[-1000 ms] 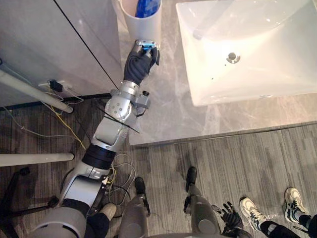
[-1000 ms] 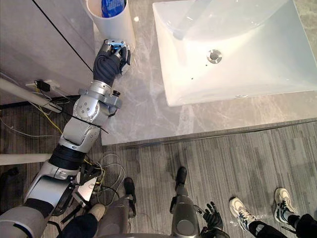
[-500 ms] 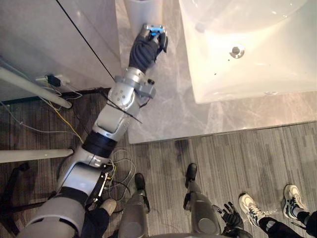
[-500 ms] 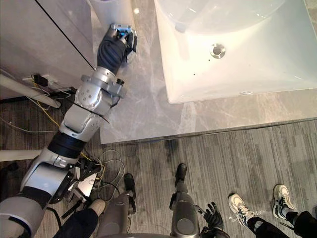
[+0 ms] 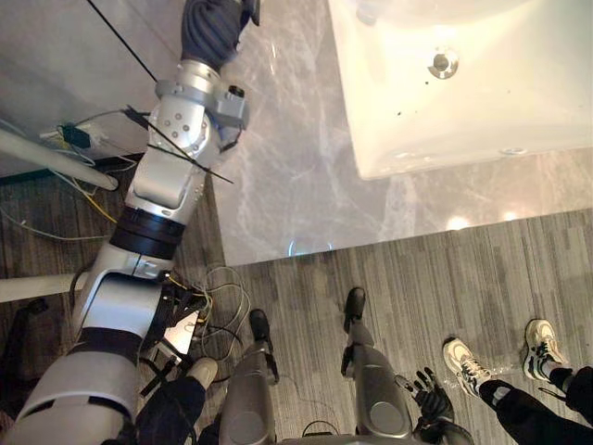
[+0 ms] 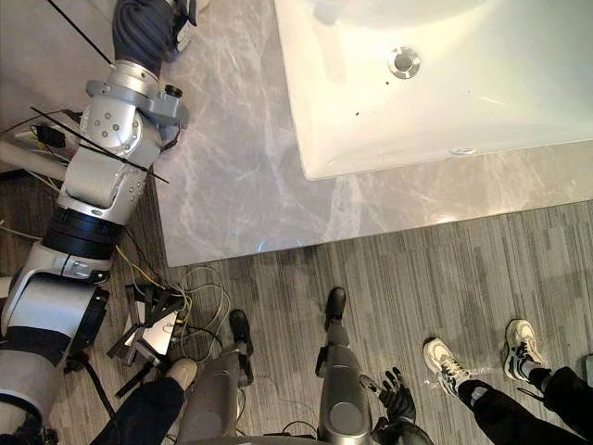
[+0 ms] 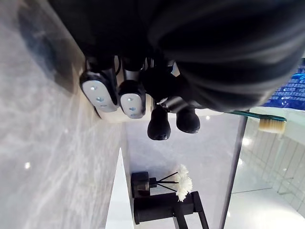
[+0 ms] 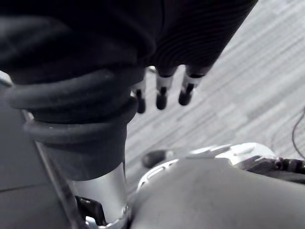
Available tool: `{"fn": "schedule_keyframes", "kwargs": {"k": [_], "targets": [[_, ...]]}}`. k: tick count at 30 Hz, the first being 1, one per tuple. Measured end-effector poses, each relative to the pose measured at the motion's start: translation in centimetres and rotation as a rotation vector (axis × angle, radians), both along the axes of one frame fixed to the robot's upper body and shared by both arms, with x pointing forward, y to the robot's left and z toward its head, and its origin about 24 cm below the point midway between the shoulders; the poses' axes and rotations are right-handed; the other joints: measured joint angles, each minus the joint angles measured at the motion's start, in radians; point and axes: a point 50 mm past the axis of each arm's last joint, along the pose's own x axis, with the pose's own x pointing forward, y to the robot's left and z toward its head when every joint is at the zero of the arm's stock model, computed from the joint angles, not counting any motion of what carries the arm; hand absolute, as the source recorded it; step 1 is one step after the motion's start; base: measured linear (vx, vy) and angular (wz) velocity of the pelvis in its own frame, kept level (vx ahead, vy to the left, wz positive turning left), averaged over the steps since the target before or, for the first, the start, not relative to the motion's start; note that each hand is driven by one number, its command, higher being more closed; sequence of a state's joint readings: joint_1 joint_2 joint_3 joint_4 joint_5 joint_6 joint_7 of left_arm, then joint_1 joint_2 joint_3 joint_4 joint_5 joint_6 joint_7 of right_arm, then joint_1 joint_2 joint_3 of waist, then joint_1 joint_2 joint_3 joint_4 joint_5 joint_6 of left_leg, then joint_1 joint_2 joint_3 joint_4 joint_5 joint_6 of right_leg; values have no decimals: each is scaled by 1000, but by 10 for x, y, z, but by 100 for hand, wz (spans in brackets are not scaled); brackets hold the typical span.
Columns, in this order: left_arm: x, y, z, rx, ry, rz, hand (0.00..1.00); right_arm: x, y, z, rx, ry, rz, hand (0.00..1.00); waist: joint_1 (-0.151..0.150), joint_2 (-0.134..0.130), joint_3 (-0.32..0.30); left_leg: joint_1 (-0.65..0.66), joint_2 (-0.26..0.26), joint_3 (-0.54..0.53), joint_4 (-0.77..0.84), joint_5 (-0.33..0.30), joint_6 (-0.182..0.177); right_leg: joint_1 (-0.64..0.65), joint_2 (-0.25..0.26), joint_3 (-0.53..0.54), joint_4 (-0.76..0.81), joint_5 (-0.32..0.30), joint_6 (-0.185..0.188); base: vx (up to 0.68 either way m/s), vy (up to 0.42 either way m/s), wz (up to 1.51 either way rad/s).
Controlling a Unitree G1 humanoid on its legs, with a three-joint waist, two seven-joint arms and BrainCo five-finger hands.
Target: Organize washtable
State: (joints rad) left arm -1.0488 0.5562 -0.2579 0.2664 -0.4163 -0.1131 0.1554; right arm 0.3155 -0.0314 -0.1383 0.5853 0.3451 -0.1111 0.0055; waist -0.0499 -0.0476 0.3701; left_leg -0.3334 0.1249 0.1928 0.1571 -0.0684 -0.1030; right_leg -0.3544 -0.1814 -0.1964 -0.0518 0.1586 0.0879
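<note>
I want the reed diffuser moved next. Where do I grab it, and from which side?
Wrap the left hand round the dark jar, coming in level from the side away from the black faucet. Its reeds and white flower stick out of the top, so a grasp from above looks blocked.

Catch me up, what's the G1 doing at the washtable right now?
The left hand is stretched far up the grey marble counter, left of the white sink. Its wrist camera looks past it to a green-handled toothbrush beside something blue, with a black reed diffuser further back. Whether the hand holds anything can't be told. The right hand hangs open, low over the floor. A person's shoes stand on the floor to the robot's right.
</note>
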Motion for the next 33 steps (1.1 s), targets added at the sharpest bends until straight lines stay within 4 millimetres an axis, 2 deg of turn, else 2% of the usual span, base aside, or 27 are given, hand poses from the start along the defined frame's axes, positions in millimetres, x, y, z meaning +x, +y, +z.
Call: {"fn": "schedule_keyframes", "kwargs": {"k": [4,7,17,20,23,24,28,33], "targets": [[0,-3,8,21,-21,14,100,2,1,2,-1,-10,4,0,1,-6,4,-14,0,0,7,0,0,-10,0,0,-3,8,-4,-27,-5,-1],[3,-4,22,29,-38,39,100,2,1,3,-1,-17,14,0,1,-9,7,-43,0,-3,23,0,0,-29,-1,0,-6,19,-4,-57,-2,2],[5,-4,25,17,-34,54,100,3,1,4,-6,-30,14,0,-3,-9,7,-53,1,-5,33,0,0,-34,-2,0,-6,22,-4,-21,1,0],[3,-11,21,13,-34,27,100,3,1,3,-7,-27,13,0,1,-9,7,-50,0,-7,34,0,0,-29,-3,-2,-6,22,-4,-2,1,1],[-1,-21,4,26,-15,-23,100,2,2,2,-4,-22,12,0,3,-9,6,-30,0,-13,34,0,0,-3,-3,-7,-11,22,-4,2,3,5],[-5,-24,-11,43,6,-48,100,1,2,1,-1,-17,10,0,4,-8,5,-12,-2,-17,33,0,0,20,-3,-10,-20,22,-4,6,1,4],[-20,-25,-44,61,47,-114,100,-2,3,-1,3,0,7,0,10,-3,-13,2,-2,-28,32,0,0,39,-1,-16,-23,22,-4,-20,-1,4],[-50,-17,-136,23,291,-176,100,-15,4,-11,15,69,-2,0,15,11,-101,72,-2,-32,13,-3,1,110,1,-23,-40,17,0,-1,-3,2]]}}
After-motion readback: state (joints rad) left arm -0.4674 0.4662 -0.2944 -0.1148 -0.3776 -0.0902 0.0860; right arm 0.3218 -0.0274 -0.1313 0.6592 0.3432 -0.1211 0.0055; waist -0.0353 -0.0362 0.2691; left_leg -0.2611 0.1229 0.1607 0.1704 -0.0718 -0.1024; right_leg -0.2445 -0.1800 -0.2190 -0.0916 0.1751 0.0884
